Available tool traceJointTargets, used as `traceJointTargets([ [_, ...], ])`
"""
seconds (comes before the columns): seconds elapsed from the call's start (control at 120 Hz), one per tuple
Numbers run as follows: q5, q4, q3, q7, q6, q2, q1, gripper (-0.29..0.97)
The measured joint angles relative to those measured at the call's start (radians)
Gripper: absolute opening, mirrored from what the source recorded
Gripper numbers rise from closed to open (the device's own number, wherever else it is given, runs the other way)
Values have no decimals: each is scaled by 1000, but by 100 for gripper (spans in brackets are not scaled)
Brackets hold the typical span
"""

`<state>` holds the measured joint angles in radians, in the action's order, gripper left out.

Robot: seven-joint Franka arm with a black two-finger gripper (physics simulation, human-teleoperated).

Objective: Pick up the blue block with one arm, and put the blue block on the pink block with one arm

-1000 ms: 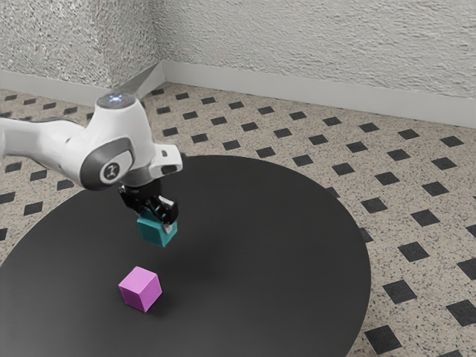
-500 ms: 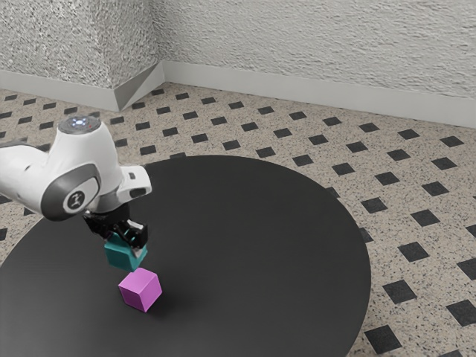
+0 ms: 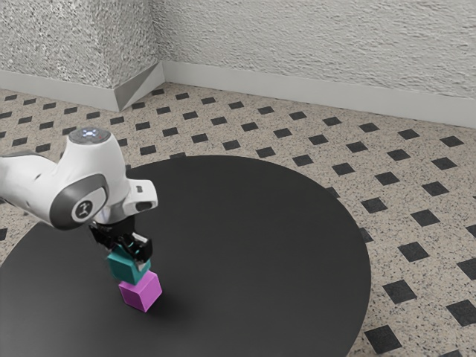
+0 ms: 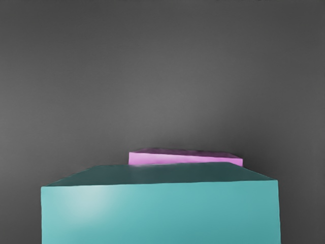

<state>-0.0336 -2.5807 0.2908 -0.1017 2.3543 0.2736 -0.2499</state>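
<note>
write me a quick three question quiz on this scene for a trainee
1. True or false: the teal block lies on the black table, well apart from the pink block.
2. What do the fingers clamp? A) the pink block B) the teal block C) nothing
3. Fill the gap: the teal block is ___ the pink block.
Key: 1 false; 2 B; 3 above.
</note>
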Motion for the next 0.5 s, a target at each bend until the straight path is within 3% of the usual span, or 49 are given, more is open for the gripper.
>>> traceJointTargets([
  [0.233, 9, 32, 2, 39, 6, -4, 0, 59],
  [0.35, 51, 327, -12, 51, -128, -54, 2, 63],
  [0.5, 97, 771, -90, 64, -386, -236, 6, 65],
])
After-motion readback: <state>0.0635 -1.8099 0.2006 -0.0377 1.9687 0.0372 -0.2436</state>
